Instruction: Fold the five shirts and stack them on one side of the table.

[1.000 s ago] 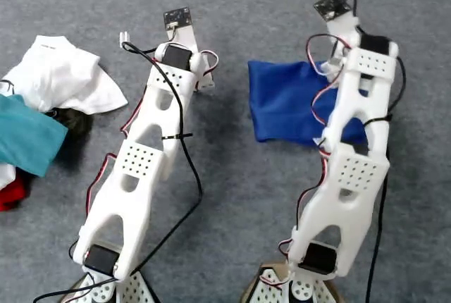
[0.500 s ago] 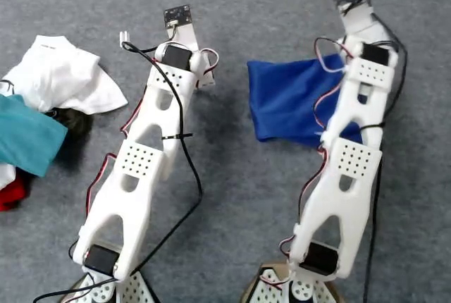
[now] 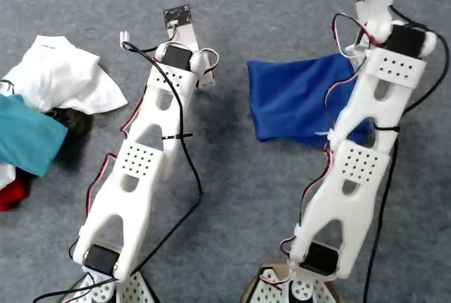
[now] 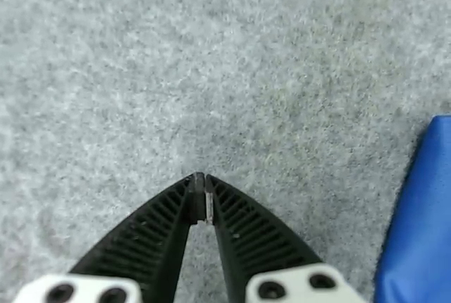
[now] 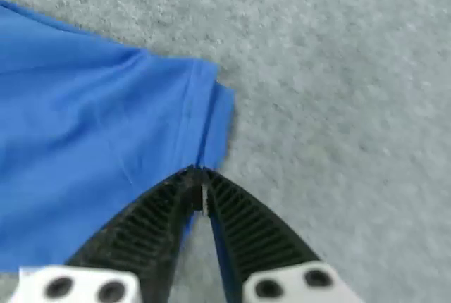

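The right tool [image 5: 201,189], shut and empty above the edge of the blue shirt [image 3: 292,102], has moved up and slightly outward and the shirt still lies flat, so folding is only starting, while the left tool [image 4: 199,197] sits shut on nothing.

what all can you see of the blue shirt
The blue shirt is soft cloth, folded into a rough rectangle with mild wrinkles and a stitched hem along one edge. It lies flat on the grey table, partly under the right arm. The right claw is shut and empty, well above it.
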You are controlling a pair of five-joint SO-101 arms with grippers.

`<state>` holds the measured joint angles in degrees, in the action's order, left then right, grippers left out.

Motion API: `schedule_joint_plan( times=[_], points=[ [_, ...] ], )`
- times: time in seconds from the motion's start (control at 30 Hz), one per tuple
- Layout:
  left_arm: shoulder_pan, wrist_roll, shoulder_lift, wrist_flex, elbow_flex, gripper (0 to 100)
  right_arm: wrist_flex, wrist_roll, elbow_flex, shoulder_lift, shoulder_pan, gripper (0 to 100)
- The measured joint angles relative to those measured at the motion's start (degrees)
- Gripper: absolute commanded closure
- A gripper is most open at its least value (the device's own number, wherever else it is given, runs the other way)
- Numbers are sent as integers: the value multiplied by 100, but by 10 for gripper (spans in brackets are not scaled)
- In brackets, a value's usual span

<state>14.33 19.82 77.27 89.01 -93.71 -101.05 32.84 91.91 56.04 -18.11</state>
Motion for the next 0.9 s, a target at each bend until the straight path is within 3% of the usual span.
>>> schedule_joint_plan(
  times=[0.13, 0.27, 0.67, 0.77, 0.9],
  points=[
    [0, 0, 0, 0, 0, 981, -44, 0, -132, -615, -158, 996],
    [0, 0, 0, 0, 0, 981, -44, 0, -1143, -1451, -167, 996],
    [0, 0, 0, 0, 0, 981, 141, -123, -7086, -4580, -114, 992],
    [0, 0, 0, 0, 0, 981, 756, -905, -8044, -4738, 26, 952],
    [0, 0, 167, 0, 0, 981, 1538, -2549, -8905, -4738, 290, 781]
  ],
)
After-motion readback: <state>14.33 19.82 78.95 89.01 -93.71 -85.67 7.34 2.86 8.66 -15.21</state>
